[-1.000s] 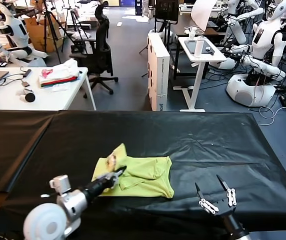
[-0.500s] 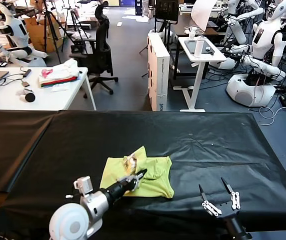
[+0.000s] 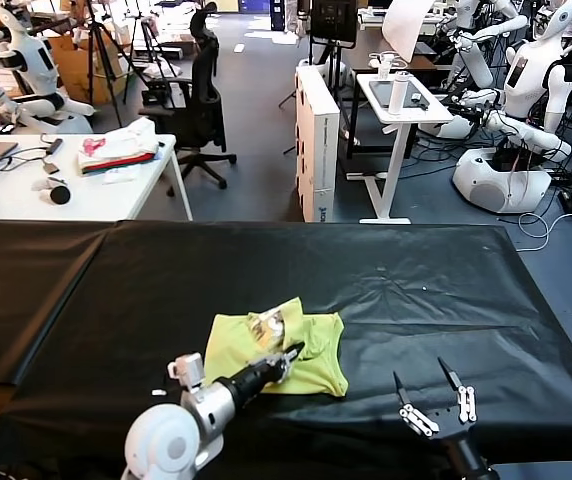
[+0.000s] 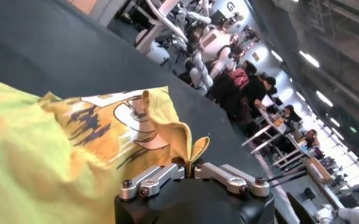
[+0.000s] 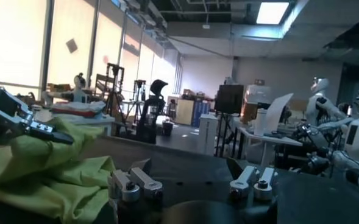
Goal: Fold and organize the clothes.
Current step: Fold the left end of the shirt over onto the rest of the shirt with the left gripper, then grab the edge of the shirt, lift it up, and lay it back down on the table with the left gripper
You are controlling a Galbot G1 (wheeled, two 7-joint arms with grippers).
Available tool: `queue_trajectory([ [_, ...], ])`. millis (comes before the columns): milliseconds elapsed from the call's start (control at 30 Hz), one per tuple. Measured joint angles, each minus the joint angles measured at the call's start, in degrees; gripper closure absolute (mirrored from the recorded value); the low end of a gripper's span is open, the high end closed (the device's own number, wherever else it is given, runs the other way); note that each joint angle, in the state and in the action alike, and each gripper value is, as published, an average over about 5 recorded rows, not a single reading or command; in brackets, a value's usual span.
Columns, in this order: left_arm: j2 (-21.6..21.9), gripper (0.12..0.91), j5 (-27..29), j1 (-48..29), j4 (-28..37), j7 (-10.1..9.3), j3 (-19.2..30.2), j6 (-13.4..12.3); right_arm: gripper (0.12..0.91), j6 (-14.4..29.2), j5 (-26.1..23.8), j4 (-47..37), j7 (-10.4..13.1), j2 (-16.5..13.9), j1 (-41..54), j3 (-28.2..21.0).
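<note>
the black table [image 3: 436,300] fills the near ground, a wide dark sheet over it. on it, near the front edge and a little to the robot's left of centre, lies the lime t-shirt [image 3: 266,345], partly folded: 1 flap is turned over the middle so the white print shows on top, and the whole thing sits bunched and uneven, not yet a neat rectangle.

the left gripper [image 3: 288,356] is raised over the shirt's middle, its tip at the turned-over flap. in the left wrist view a small peak of yellow cloth [image 4: 197,149] stands right between the 2 fingers [image 4: 152,179], which sit close together with the cloth at the gap; whether they are pinching it or letting go, i cannot tell.

the right gripper [image 3: 436,398] waits at the front edge to the right, apart from the shirt, its 2 fingers spread wide and holding nothing.

the risk i see: if the left gripper lifts away with that peak of cloth caught between the fingers, it drags the flap back and undoes the fold. the bunched layers underneath could also slide on the smooth sheet, leaving the fold crooked.
</note>
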Motion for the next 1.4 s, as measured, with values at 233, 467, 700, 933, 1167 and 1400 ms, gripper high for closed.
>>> queue_trajectory([
  [233, -3.79, 0.319, 2.96, -0.16, 2.23, 0.2, 1.84, 0.0, 0.118, -0.01, -0.36, -1.02, -0.16, -2.22, 1.62, -1.18],
  [467, -7.37, 0.128, 3.9, 0.25, 2.75, 0.16, 1.78, 0.0, 0.118, -1.76, -0.81, -0.44, -0.18, -4.28, 3.26, -3.58],
  [700, -7.99, 0.123, -2.61, 2.51, -3.05, -2.46, -1.25, 0.0, 0.118, -7.76, 0.66, 0.86, 0.72, -8.41, 5.8, -7.75],
  [933, -6.98, 0.123, -10.09, 3.48, -10.84, -4.49, -9.4, -0.01, 0.118, -10.01, -3.93, 0.7, -0.4, -14.6, 10.59, -15.1],
  [1167, -5.7, 0.123, -8.81, 5.38, -13.47, -4.55, -14.8, 0.0, 0.118, -9.9, -9.25, -0.67, -1.92, -20.61, 14.76, -21.17],
  [1400, -5.97, 0.123, -8.57, 6.58, -14.86, -4.49, -16.96, 0.01, 0.118, -10.42, -12.9, -2.34, -1.71, -21.91, 18.65, -24.28],
])
